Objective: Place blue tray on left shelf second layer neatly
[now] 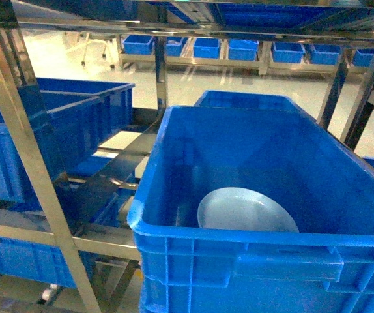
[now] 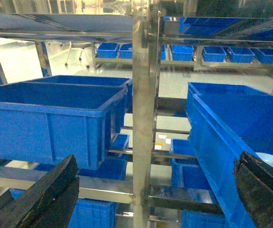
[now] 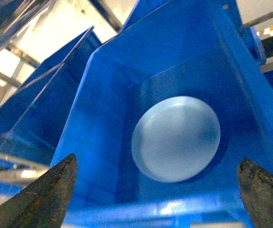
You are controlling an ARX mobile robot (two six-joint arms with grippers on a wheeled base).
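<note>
Large dark-blue crate (image 1: 265,195), filling the centre and lower right of the head view. On its floor, toward the near wall, lies the blue tray (image 1: 245,210); nothing else is seen inside. A second crate (image 1: 239,100) stands directly behind it.

Left shelf (image 1: 27,169), left half of the head view: shiny steel posts and rails in tiers. On one tier sit two more dark-blue crates (image 1: 50,130), side by side; what they hold is hidden by their walls. Further blue crates (image 1: 24,257) occupy the tier below.

Room: a pale, glossy floor (image 1: 63,59) at upper left, and along the far side a low rack bearing a row of small blue bins (image 1: 242,49).

The tray is a pale light-blue round dish, shallow, with a raised rim; in the right wrist view it appears whole at frame centre and may be lying upside down, though the blur leaves this uncertain.

Right hand (image 3: 158,199): fingers wide apart, facing the tray, gripping nothing. Left hand (image 2: 158,192): fingers likewise apart, facing the shelf post, gripping nothing.
</note>
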